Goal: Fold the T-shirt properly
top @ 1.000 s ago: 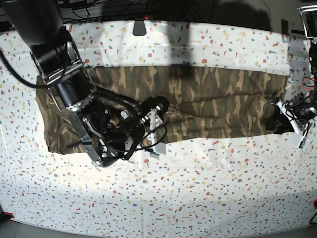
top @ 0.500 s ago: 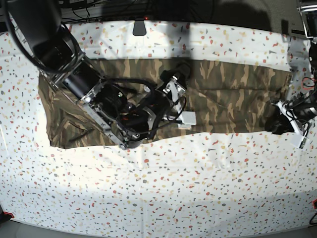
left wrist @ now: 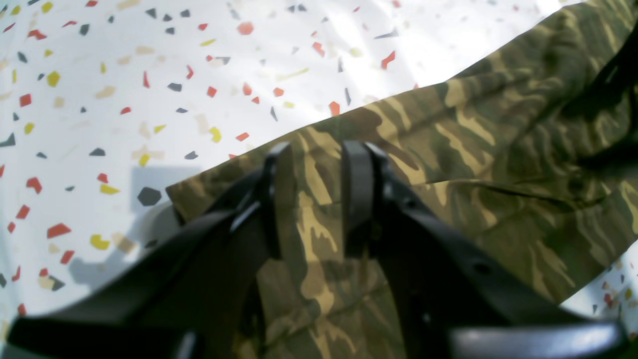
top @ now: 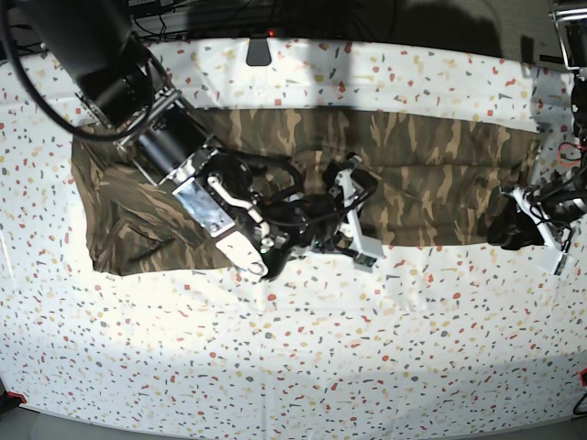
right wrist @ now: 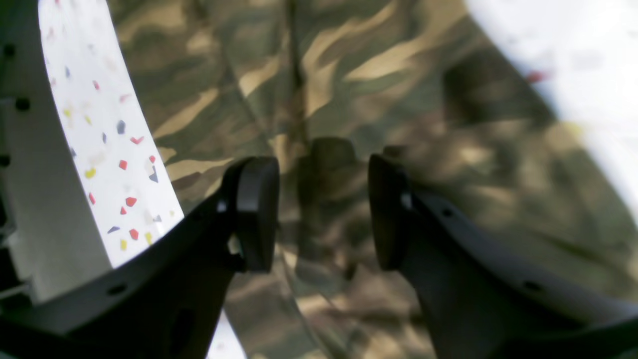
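Observation:
The camouflage T-shirt lies spread in a long band across the speckled table. My right gripper hovers over its lower middle. In the right wrist view that gripper stands open, and the blurred cloth lies below with nothing between the pads. My left gripper sits at the shirt's lower right corner. Seen from the left wrist, its narrow jaws are partly open above the T-shirt near the cloth's edge.
A white terrazzo-patterned cover spans the table. The bulky black right arm crosses the shirt's left half and hides it. A dark mount sits at the back edge. Cables and hardware hang at the right edge.
The right arm has swung from the shirt's lower left edge up and rightward over the shirt's middle, its gripper staying open. The left gripper has stayed at the right corner.

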`<state>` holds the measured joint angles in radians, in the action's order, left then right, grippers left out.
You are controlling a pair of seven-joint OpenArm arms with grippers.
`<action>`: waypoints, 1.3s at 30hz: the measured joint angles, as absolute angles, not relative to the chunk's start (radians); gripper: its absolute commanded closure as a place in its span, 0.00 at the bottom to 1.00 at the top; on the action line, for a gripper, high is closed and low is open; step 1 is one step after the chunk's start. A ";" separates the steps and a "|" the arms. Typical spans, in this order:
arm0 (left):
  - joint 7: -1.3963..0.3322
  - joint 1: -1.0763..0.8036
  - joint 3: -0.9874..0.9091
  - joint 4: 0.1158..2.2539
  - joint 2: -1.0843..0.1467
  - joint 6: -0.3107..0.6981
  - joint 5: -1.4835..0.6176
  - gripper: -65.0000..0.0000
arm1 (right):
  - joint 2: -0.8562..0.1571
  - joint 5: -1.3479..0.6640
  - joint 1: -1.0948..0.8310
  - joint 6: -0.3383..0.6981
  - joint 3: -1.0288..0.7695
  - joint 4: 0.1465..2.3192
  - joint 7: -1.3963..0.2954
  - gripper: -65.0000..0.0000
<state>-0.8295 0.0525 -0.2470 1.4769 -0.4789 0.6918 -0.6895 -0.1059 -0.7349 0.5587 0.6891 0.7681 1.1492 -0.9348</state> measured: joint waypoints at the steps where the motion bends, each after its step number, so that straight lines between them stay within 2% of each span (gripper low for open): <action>1: -0.830 0.052 -0.247 1.477 -0.479 0.692 -0.690 0.74 | -0.086 -0.731 0.556 0.690 0.768 1.115 -0.915 0.55; 6: -0.830 0.052 -0.247 1.477 -0.479 0.691 -0.689 0.74 | -0.001 -0.719 0.563 0.692 0.767 0.997 -0.915 0.55; 11: -0.830 0.052 -0.247 1.477 -0.480 0.691 -0.689 0.74 | 0.065 -0.902 0.566 0.693 0.767 0.994 -1.109 0.55; 15: -0.830 0.052 -0.247 1.477 -0.480 0.691 -0.690 0.74 | 0.109 -1.132 0.567 0.693 0.766 0.994 -1.312 0.55; 19: -0.830 0.052 -0.247 1.477 -0.480 0.691 -0.689 0.74 | 0.113 -1.245 0.576 0.694 0.767 0.995 -1.311 0.55; 22: -0.830 0.052 -0.247 1.477 -0.480 0.691 -0.690 0.74 | 0.111 -1.132 0.606 0.694 0.766 0.995 -1.186 0.55; 26: -0.830 0.052 -0.247 1.477 -0.480 0.692 -0.689 0.74 | 0.106 -0.726 0.626 0.689 0.765 0.995 -0.814 0.55; 30: -0.829 0.053 -0.247 1.477 -0.479 0.692 -0.675 0.74 | 0.123 -0.487 0.611 0.689 0.763 0.994 -0.672 0.55; 34: -0.743 0.052 -0.247 1.477 -0.480 0.692 -0.537 0.74 | 0.150 -0.424 0.582 0.690 0.765 0.962 -0.575 0.55; 37: -0.691 0.056 -0.247 1.477 -0.480 0.692 -0.477 0.74 | 0.149 -0.430 0.587 0.693 0.766 0.884 -0.577 0.55; 39: -0.684 0.055 -0.247 1.477 -0.480 0.692 -0.445 0.74 | 0.146 -0.510 0.586 0.691 0.766 0.833 -0.644 0.55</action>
